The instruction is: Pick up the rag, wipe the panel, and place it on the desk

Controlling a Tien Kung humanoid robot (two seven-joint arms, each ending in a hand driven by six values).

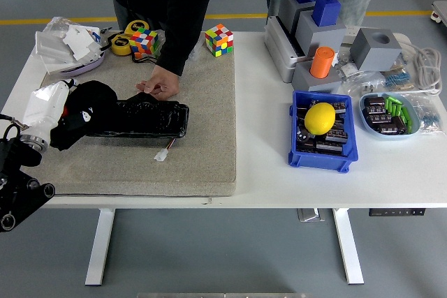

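One black rag (87,106) lies bunched over the left end of the one glossy black panel (150,117) on the grey mat (202,151), and the robot's left hand (49,106) has its white fingers closed into the cloth, apparently so it can drag it along the panel. A person's hand (159,88) rests with fingers curled at the panel's far edge, probably steadying it. Two colour cubes (218,39) sit at the mat's back, and one yellow lemon (320,118) lies in the blue bin (318,155).

Yellow lemon (320,118) in a blue bin (320,160) (two Rubik's cubes (218,39) farther back).
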